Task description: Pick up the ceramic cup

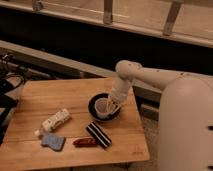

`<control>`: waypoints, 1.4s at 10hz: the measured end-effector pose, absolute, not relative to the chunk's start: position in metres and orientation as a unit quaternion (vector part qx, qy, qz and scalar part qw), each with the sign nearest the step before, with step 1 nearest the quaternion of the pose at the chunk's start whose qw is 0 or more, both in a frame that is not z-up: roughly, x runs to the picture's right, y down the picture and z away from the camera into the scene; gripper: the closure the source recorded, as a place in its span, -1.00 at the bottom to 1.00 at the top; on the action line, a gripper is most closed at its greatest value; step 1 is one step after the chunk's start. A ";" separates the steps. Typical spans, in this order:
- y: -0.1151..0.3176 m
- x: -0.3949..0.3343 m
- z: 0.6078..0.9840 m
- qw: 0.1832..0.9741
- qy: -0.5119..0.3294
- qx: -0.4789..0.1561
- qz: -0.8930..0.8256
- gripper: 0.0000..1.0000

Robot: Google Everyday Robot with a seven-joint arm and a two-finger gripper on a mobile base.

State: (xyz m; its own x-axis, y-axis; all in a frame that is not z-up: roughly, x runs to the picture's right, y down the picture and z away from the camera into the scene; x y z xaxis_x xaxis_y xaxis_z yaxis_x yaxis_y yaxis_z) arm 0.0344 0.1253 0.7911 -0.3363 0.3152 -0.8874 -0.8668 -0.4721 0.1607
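In the camera view, the gripper [115,105] is down at the right rim of the ceramic cup [103,107], which sits on the dark saucer [93,112] on the desk [70,97]. Whether the jaws grip it I cannot tell. The reach looks done, the lift not yet.

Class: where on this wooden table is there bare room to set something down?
Bare: the back-left of the table, between its left edge and the dark saucer; also the front-right corner past the striped block. Crowded: the front, with white tube, blue piece, red item; and the ceramic cup, where the gripper sits.
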 end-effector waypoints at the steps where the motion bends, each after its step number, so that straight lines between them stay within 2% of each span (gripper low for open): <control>1: 0.126 0.030 0.791 0.396 0.340 -0.440 0.731 1.00; 4: 0.105 0.030 0.769 0.415 0.325 -0.422 0.737 1.00; 6: 0.095 0.029 0.756 0.415 0.323 -0.438 0.729 1.00; 14: 0.072 0.022 0.733 0.437 0.314 -0.435 0.722 1.00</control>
State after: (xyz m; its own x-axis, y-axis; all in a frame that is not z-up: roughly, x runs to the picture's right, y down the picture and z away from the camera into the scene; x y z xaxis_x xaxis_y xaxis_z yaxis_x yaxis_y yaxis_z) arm 0.0224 0.0716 0.7326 -0.2396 0.3574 -0.9027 -0.9037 -0.4219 0.0728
